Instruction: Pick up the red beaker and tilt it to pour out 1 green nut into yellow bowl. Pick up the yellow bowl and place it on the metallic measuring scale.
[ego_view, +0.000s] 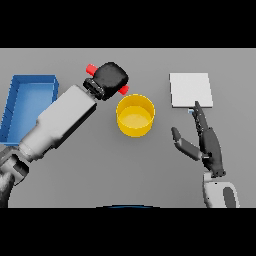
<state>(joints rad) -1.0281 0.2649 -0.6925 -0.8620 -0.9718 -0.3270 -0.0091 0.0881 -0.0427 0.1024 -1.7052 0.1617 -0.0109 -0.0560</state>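
Head view shows left hand (111, 80) clamped around the small, probably light and rigid red beaker (91, 69), at ten o'clock from yellow bowl (135, 115); right hand (207, 145) has fingers apart.

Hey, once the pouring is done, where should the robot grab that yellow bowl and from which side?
Probably by the rim and outer wall on the side nearer the right hand. The yellow bowl stands upright with its mouth open and a tall round wall, so fingers can go over the rim and the thumb against the outside. The left hand with the red beaker crowds its upper left side.
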